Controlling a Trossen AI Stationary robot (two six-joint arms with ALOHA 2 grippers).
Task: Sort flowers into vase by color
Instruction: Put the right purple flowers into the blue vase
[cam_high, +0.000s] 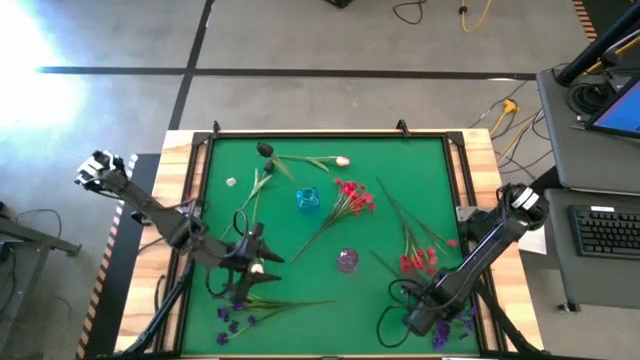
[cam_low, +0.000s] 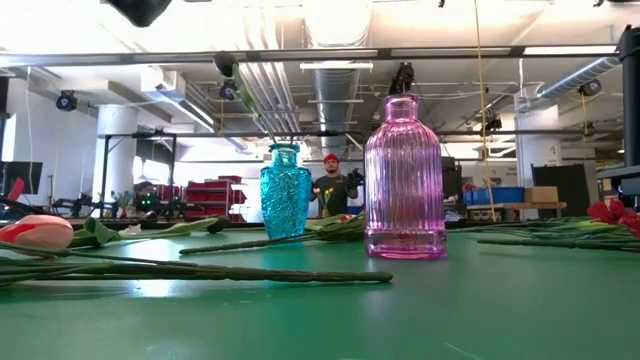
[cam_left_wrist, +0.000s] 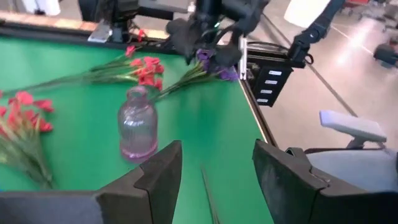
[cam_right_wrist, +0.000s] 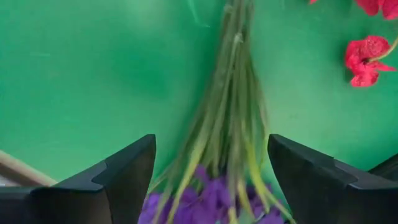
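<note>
Your right gripper is hovering with its jaws standing wide apart over a purple flower bunch at the near right corner of the green worktop, the stems running between the jaws and nothing gripped. Your left gripper is sitting at the near left with its jaws parted; a thin green stem is showing in the gap, and I cannot tell whether it is touching. The pink vase and the blue vase are standing upright mid-worktop, red flowers lying beside the blue one, more red flowers lying right of the pink vase.
</note>
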